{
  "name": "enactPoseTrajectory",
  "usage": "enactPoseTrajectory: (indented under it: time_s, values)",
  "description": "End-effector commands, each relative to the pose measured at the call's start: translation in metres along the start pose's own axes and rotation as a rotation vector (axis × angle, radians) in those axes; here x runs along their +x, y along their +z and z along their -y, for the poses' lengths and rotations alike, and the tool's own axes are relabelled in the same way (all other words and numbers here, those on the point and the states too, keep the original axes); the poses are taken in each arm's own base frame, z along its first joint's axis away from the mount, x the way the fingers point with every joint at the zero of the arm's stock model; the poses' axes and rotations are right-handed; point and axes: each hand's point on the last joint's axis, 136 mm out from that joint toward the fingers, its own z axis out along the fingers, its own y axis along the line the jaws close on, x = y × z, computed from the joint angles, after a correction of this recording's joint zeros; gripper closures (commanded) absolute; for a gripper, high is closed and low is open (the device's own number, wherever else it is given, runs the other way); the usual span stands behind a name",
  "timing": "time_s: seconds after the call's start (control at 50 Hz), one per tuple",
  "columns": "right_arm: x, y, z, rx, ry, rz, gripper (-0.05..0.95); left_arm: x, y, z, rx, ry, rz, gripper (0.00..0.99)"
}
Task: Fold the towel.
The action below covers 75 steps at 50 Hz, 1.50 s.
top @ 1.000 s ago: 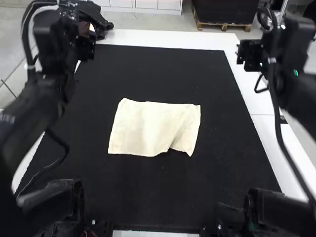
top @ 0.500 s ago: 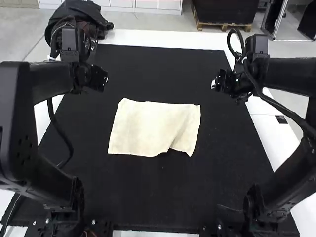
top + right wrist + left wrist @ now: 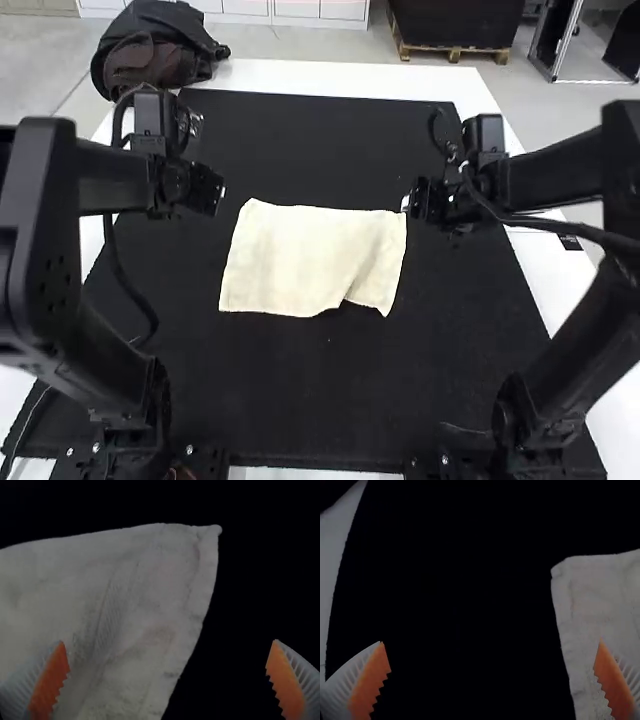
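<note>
Down the frame, and a little toward the center, the left gripper [image 3: 216, 192] has been brought since the earlier frame; the right gripper [image 3: 408, 202] has been carried down and leftward, to the towel's upper right corner. The cream towel [image 3: 300, 260] has been left unmoved in the middle of the frame. It is laid mostly flat, with a slanting crease toward its right side and a notch in its lower edge, where the cloth is slightly raised.

Beneath it a black mat [image 3: 330, 390] is spread, its upper edge bordered by the white table [image 3: 340, 78], which is also seen along both sides and in a strip at the bottom center.

Much of the table's left side is covered by the left arm [image 3: 110, 180], and part of its right side by the right arm [image 3: 550, 180]. In both wrist views the towel is cut off by the picture's border, and the mat is so dark that no texture can be made out. The towel is not touched by the right gripper.

The left gripper's fingers are held wide apart, their orange pads [image 3: 370, 680] facing each other with nothing clamped. The right gripper's fingers are likewise parted, with nothing pinched between their pads [image 3: 48, 680].
</note>
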Motion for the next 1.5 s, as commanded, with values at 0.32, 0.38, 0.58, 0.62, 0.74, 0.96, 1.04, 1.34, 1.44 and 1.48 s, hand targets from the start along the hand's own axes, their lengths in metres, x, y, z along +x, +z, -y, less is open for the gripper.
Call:
enactPoseTrajectory:
  time_s: [0.32, 0.38, 0.58, 0.62, 0.74, 0.96, 1.04, 1.34, 1.44, 1.48]
  values:
    - [-0.003, 0.034, 0.003, 0.001, 0.015, -0.006, -0.01, -0.002, 0.025, 0.028, 0.167, -0.099, 0.013, 0.038]
    - [-0.002, 0.040, 0.002, 0.000, 0.012, -0.018, -0.01, -0.001, 0.029, 0.031, 0.183, -0.101, 0.011, 0.038]
    - [-0.002, 0.058, 0.000, -0.010, 0.002, -0.035, -0.01, 0.003, 0.050, 0.040, 0.234, -0.134, -0.021, 0.038]
    - [-0.003, 0.061, -0.002, -0.013, -0.002, -0.038, -0.01, 0.004, 0.055, 0.041, 0.242, -0.136, -0.030, 0.038]
    - [-0.006, 0.068, -0.006, -0.021, -0.019, -0.041, -0.01, 0.010, 0.069, 0.045, 0.263, -0.157, -0.063, 0.038]
    - [-0.008, 0.081, -0.005, -0.021, -0.025, -0.047, -0.01, 0.011, 0.086, 0.046, 0.276, -0.168, -0.083, 0.039]
    - [-0.006, 0.084, -0.004, -0.019, -0.023, -0.055, -0.01, 0.016, 0.093, 0.048, 0.281, -0.173, -0.101, 0.041]
    - [-0.002, 0.093, -0.001, -0.018, -0.030, -0.059, -0.01, 0.030, 0.112, 0.050, 0.283, -0.180, -0.147, 0.041]
    - [-0.003, 0.096, -0.001, -0.018, -0.035, -0.059, -0.01, 0.030, 0.117, 0.049, 0.276, -0.180, -0.138, 0.041]
    - [-0.004, 0.097, -0.002, -0.020, -0.038, -0.058, -0.01, 0.030, 0.119, 0.049, 0.277, -0.180, -0.135, 0.041]
